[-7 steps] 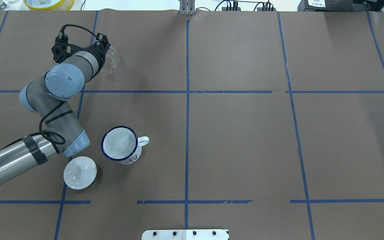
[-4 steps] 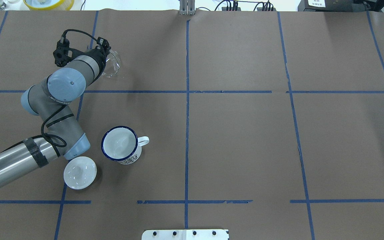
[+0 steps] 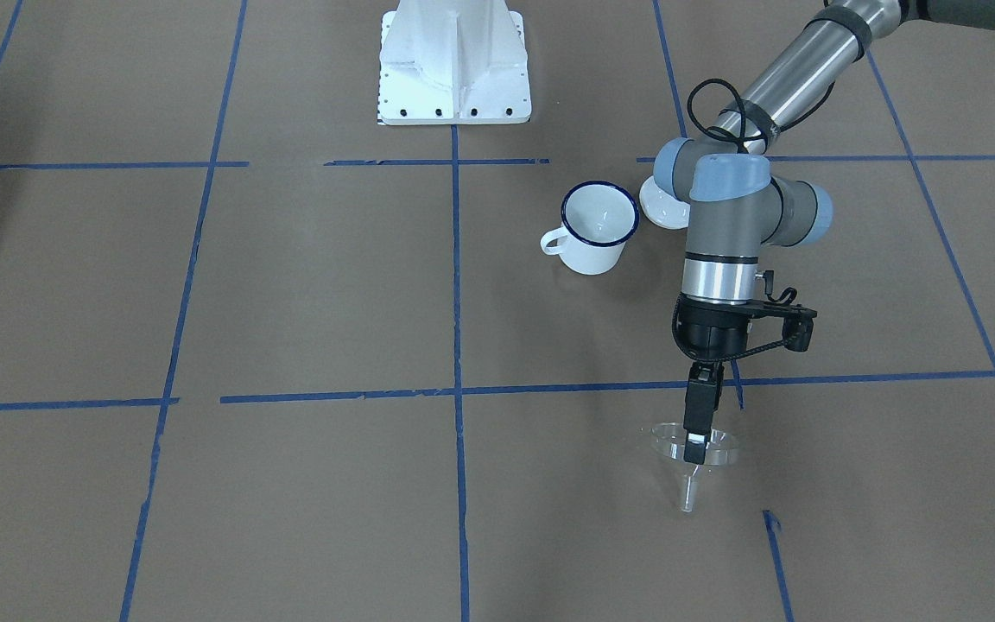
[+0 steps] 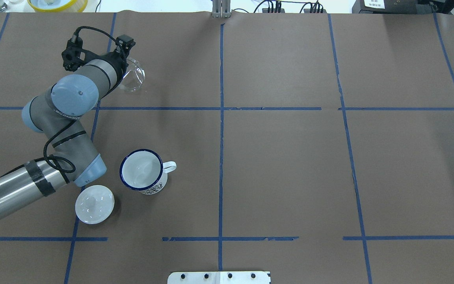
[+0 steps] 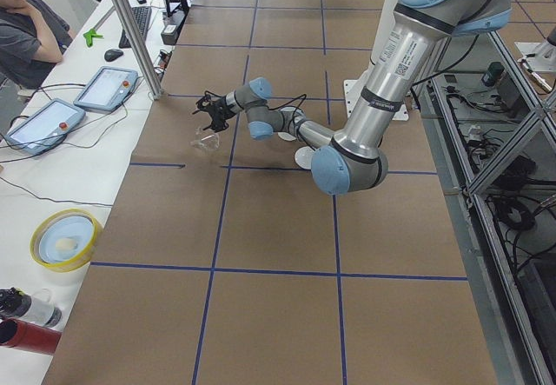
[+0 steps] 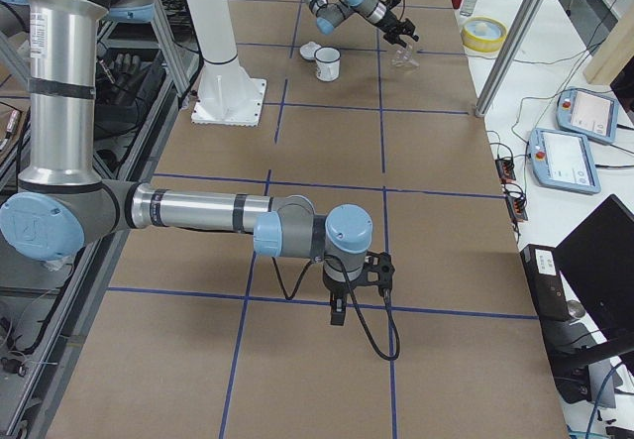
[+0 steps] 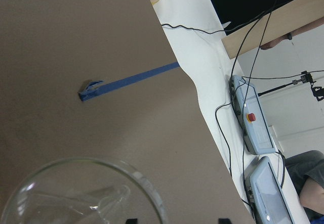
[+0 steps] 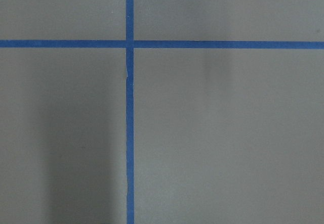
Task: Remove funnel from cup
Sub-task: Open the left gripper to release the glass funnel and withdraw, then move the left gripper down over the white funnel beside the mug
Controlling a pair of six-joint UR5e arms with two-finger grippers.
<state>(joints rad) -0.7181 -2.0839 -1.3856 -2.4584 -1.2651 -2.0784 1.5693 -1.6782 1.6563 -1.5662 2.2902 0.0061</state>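
funnel already out of the cup, well apart from it on the operators' side, let go by the left gripper, jaws opening, spout down, tip near the paper; right gripper state: cannot tell

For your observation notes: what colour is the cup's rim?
Dark blue, on a white cup; clearest in the overhead exterior view.
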